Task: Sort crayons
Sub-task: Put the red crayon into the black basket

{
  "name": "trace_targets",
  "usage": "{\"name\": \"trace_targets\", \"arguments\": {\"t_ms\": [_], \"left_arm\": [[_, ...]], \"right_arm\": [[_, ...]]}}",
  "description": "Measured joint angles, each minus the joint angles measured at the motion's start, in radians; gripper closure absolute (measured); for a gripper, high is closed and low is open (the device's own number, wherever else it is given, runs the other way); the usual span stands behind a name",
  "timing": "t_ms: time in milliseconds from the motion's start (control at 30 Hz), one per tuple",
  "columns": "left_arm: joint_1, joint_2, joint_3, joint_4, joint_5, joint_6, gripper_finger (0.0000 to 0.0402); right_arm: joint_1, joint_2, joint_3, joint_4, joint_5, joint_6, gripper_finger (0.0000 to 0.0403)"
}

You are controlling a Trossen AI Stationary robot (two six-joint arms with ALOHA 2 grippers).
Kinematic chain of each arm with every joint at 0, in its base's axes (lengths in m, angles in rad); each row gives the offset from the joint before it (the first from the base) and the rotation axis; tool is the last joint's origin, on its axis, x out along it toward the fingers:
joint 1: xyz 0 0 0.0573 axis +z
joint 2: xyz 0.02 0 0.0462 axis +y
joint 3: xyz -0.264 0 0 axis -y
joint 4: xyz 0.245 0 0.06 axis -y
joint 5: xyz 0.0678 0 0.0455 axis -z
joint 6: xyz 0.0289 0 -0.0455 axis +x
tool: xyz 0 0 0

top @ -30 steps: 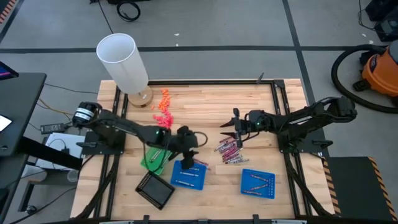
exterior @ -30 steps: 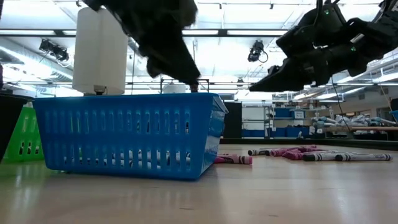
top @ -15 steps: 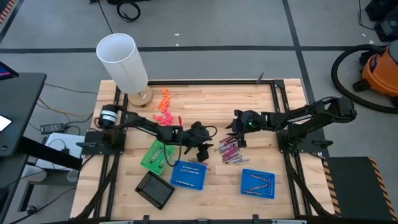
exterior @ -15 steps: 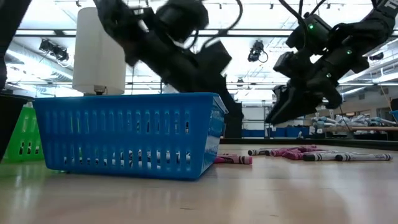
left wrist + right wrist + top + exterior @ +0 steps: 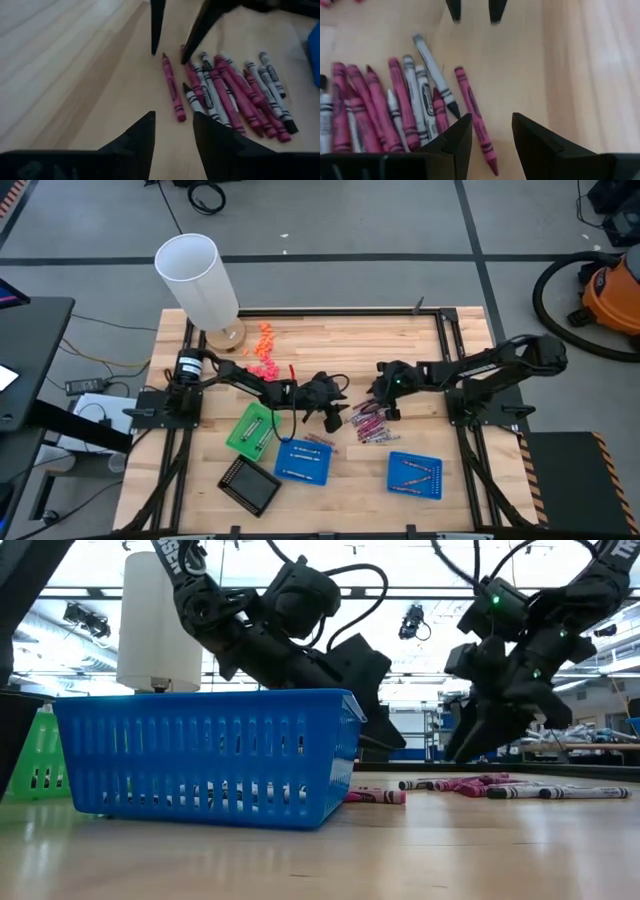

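Observation:
Several pinkish-red, maroon and silvery-grey crayons (image 5: 368,423) lie in a loose pile on the wooden table, right of its middle. One pink crayon (image 5: 172,95) lies a little apart from the pile (image 5: 385,110), on its far side. My left gripper (image 5: 335,418) hovers open at the pile's left side, slanting down toward the lone crayon. My right gripper (image 5: 385,406) hovers open at the pile's far right, tipped down at the same crayon (image 5: 475,120). The two grippers face each other across it, and neither touches anything.
Two blue trays (image 5: 302,462) (image 5: 415,475) with a few crayons stand near the front edge. A green tray (image 5: 250,430) and a black tray (image 5: 250,485) lie at the left. A white cylinder (image 5: 200,280) and orange chunky bits (image 5: 262,350) are at the far left.
My left gripper has left its place above the left blue tray, going toward the table's right edge and down to the crayon pile, tipping less steeply. My right gripper has tipped its fingers downward and sunk well down toward the pile. The crayons have not moved.

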Motion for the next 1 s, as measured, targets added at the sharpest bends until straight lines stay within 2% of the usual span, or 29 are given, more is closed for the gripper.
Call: {"name": "trace_targets", "arguments": {"t_ms": [233,367,600,733,833,1000], "left_arm": [[0.001,-0.009,0.0,-0.04,0.021,-0.005,0.026],[0.001,-0.033,0.0,-0.145,0.032,-0.024,0.026],[0.001,-0.127,0.001,-0.374,0.045,-0.029,0.026],[0.001,-0.135,0.0,-0.415,0.056,-0.041,0.0259],[-0.005,-0.135,0.0,-0.414,0.051,-0.049,0.0246],[-0.006,-0.14,0.0,-0.415,0.035,-0.065,0.0204]], "right_arm": [[0.0,0.087,0.0,0.023,0.004,0.003,0.0254],[-0.009,0.101,0.002,0.027,0.014,0.006,0.026],[-0.043,0.106,0.002,0.021,-0.038,0.006,0.0318],[-0.059,0.106,0.002,0.021,-0.038,0.005,0.0362],[-0.064,0.106,0.002,0.026,-0.031,0.004,0.0382],[-0.064,0.098,-0.001,0.048,-0.008,0.008,0.0374]]}}
